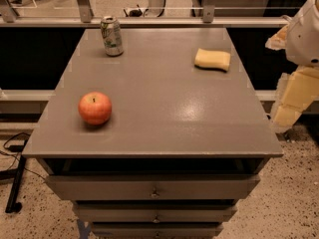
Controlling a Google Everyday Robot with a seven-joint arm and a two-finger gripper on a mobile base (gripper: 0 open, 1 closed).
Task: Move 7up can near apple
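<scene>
- The white-green metal 7up can (111, 36) stood at the grey table's (164, 108) back left.
- The round red apple (94, 108) sat front left, well apart.
- The pale claw (291, 101) hung off the right side; it was open.

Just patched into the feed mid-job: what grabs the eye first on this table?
The red-orange apple stands out at the near left of the grey table. The 7up can stands upright at the far left, well apart from it. A yellow sponge lies at the far right, and the gripper hangs beyond the table's right edge, touching none of them.
</scene>
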